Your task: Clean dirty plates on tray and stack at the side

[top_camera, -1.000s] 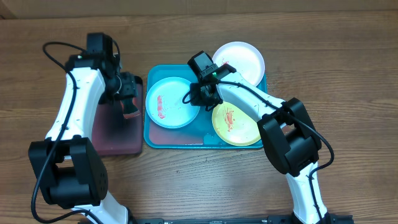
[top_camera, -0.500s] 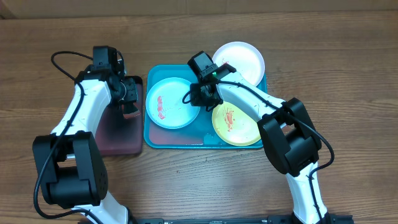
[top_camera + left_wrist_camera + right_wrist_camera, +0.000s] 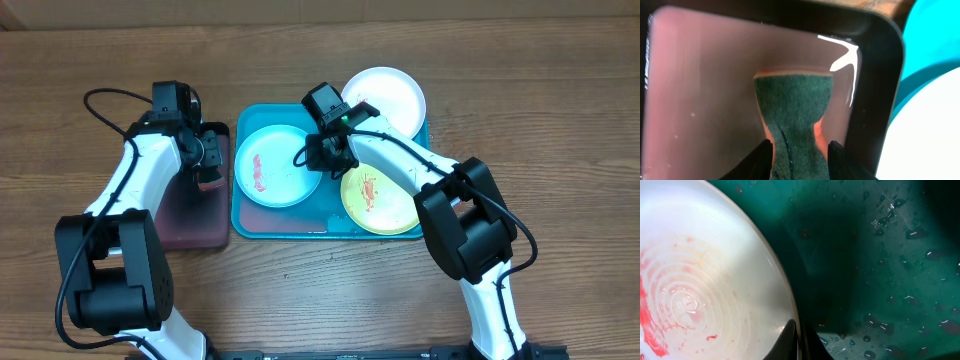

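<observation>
Blue plate (image 3: 277, 165): red-smeared, lying in the left half of the tray (image 3: 280, 222); its rim is pinched by the right hand (image 3: 800, 341).
Green plate (image 3: 378, 198): smeared, in the tray's near right part.
White plate (image 3: 385, 98): overlapping the tray's far right corner.
Left hand (image 3: 797, 150): reaching down, part open, for a sponge (image 3: 795, 110) in the pink tray (image 3: 185, 215) on the counter (image 3: 560, 120).

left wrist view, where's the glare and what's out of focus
Left wrist: a white glare streak sits in the far right corner of the black-rimmed tray; the green sponge is sharp, the light blue plate washed out and soft. Right wrist: a dark shadow crosses the wet turquoise tray.
</observation>
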You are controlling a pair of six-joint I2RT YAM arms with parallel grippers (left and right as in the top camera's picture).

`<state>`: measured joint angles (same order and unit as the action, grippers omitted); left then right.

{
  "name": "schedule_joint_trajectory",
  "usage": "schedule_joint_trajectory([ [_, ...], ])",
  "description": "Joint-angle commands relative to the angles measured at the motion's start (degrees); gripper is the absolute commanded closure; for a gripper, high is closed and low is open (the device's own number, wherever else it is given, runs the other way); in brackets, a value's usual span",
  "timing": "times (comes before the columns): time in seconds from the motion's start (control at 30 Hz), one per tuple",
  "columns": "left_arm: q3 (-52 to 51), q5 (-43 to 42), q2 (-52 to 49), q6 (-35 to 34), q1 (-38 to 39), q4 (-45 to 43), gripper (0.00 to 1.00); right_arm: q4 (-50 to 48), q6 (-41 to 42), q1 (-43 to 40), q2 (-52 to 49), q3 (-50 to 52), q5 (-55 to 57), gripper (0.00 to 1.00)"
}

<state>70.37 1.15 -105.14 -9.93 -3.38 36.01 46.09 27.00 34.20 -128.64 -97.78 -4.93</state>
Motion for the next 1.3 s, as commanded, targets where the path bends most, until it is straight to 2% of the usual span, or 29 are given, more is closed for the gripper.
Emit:
schedule_joint_trajectory([
  [0.0, -2.03, 0.74, -0.52, -0.76, 0.07, -1.44, 0.63, 0.94, -0.2, 0.57, -1.38, 0.04, 1.9, 0.96],
  [0.33, -4.55, 0.76, -0.52, -0.79, 0.46, -5.42, 0.69, 0.9, -0.2, 0.57, -1.38, 0.04, 1.92, 0.96],
  [0.87, -4.66, 1.75, -4.15, -0.81, 0.5, -6.05, 0.7, 0.92, -0.2, 0.57, -1.38, 0.04, 1.92, 0.96],
  [0.93, -4.66, 1.73, -5.53, -0.83, 0.63, -6.03, 0.74, 0.9, -0.2, 0.57, -1.38, 0.04, 1.92, 0.96],
  [1.1, -4.63, 1.36, -6.71, -0.81, 0.9, -5.75, 0.9, 0.9, -0.2, 0.57, -1.38, 0.04, 1.92, 0.96],
  [1.27, -2.84, 1.38, -5.57, -0.81, 0.87, -3.56, 0.96, 0.9, -0.2, 0.57, -1.38, 0.04, 1.92, 0.96],
])
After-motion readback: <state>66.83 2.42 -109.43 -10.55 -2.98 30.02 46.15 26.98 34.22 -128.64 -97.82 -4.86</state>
